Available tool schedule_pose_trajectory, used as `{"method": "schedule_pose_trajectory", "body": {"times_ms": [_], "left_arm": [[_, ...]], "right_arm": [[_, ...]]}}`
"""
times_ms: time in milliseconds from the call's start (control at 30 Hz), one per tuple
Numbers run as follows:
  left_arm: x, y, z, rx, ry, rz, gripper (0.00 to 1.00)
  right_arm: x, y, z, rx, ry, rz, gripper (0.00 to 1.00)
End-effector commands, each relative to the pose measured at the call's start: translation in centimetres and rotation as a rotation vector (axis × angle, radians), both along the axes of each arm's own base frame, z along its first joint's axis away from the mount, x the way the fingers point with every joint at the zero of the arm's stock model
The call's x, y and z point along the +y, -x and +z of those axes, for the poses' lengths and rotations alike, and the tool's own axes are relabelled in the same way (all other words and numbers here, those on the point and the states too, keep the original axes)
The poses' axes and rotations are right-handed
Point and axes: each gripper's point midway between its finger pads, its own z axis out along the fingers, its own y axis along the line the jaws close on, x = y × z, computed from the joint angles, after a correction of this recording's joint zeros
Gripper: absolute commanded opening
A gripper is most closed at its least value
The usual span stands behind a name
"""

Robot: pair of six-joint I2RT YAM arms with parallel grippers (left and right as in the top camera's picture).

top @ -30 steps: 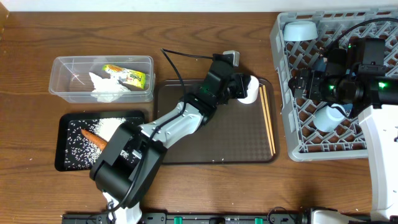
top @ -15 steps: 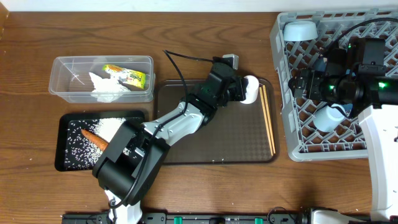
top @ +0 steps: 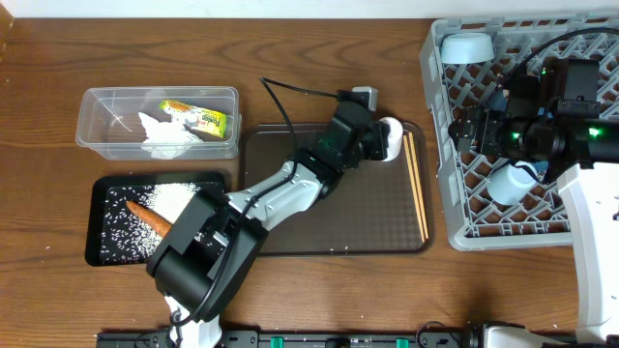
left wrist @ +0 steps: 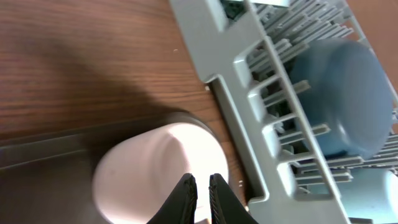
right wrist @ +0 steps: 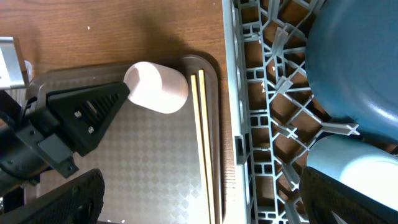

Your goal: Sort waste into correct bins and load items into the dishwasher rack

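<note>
Left gripper (left wrist: 201, 191): clenched almost tight, its two fingers pinching the wall of the white cup (top: 391, 138)
White cup: lies on its side at the far right corner of the brown serving tray (top: 338, 227), just beside the far ends of the chopsticks (top: 417, 184); it cannot be told whether it rests on the tray or hangs just above it
Chopsticks: side by side along the tray's right edge, next to the rack wall
Right gripper (right wrist: 205, 202): released, jaws spread wide, hovering over the left part of the dishwasher rack (top: 440, 208)
Dishwasher rack: right of the brown tray, on the wooden table (top: 290, 58)
Small light-blue bowl (top: 466, 45): in the rack's far left corner
Big dark-blue bowl (right wrist: 360, 56): in the rack, largely under the right arm in the overhead view
Small pale-blue cup (top: 511, 182): in the rack, nearer the front, close to the dark-blue bowl
Clear tub (top: 92, 135): left of the brown tray, holding the crumpled white tissue (top: 160, 133) and the green-yellow foil wrapper (top: 198, 118)
Black tray (top: 102, 249): just in front of the tub, holding loose rice grains (top: 176, 196) and the carrot piece (top: 147, 215)
</note>
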Motion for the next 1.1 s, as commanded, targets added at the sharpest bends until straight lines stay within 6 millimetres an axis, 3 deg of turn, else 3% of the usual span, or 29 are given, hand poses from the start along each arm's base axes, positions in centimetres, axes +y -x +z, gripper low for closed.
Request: {"method": "schedule_pose_trajectory", "body": {"times_ms": [0,600,833,1067], "left_arm": [[-0.5,0.2,-0.6,-0.015,-0.022,-0.006,0.12],[1.9,0.1,-4.4,-0.023,-0.234,-0.006,0.13],[4.8,0.1,-5.6,0.058,-0.292,0.029,0.12],[9.0,1.1,-4.6,0.157,-0.356,0.075,0.09]], "right_arm": [[0.5,0.1,0.2,-0.005,0.0,0.012,0.99],[0.5,0.1,0.2,-0.005,0.0,0.012,0.99],[0.5,0.1,0.2,-0.005,0.0,0.012,0.99],[0.5,0.1,0.2,-0.005,0.0,0.012,0.99]]}}
